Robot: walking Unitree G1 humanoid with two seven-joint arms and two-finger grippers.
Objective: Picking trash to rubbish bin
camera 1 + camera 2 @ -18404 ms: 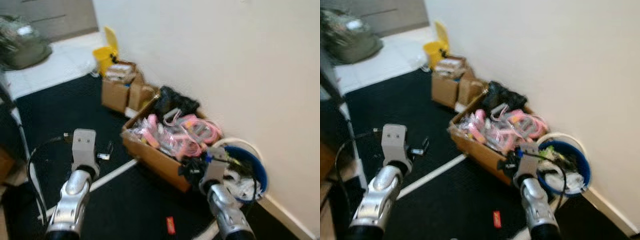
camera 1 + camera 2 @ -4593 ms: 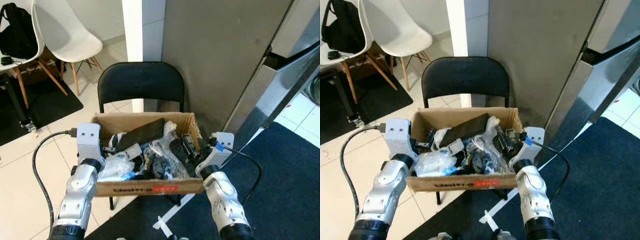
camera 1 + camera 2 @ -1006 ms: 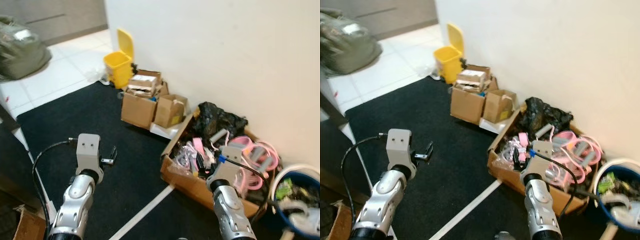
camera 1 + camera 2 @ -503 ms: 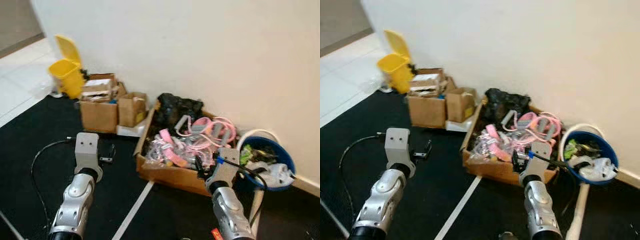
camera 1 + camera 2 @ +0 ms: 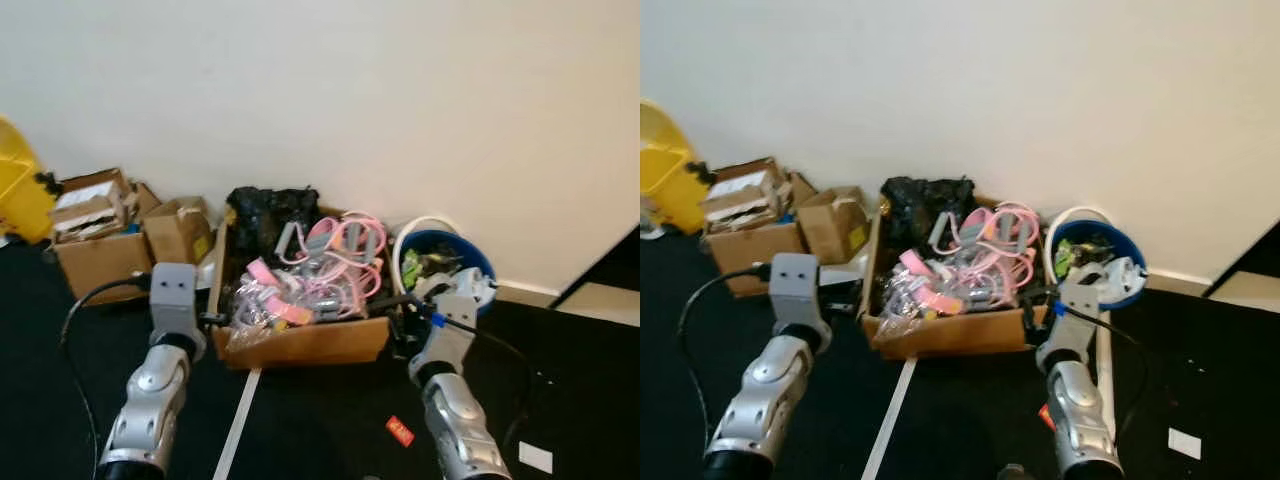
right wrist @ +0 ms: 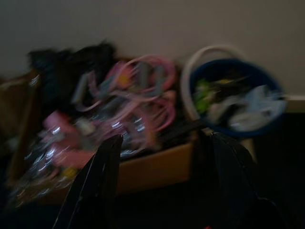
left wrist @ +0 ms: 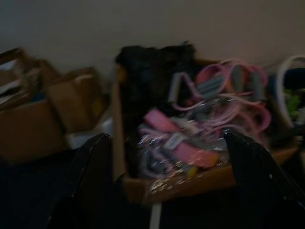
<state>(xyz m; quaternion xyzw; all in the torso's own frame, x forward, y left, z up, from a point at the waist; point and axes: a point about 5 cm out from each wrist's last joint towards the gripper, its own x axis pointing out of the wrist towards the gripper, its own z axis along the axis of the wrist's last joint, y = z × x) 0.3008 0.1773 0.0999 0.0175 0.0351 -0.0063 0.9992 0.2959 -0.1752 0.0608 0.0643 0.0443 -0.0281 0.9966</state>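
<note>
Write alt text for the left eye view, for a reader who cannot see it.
A cardboard box heaped with pink and grey bands sits on dark floor against a white wall, a blue bucket of rubbish just to its right. The left gripper and right gripper are raised before the box. Smaller cardboard boxes stand further left; a red scrap lies on the floor.

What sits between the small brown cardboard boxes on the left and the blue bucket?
In the eye views, a large open cardboard box of pink and grey items, black bag at its back.
</note>
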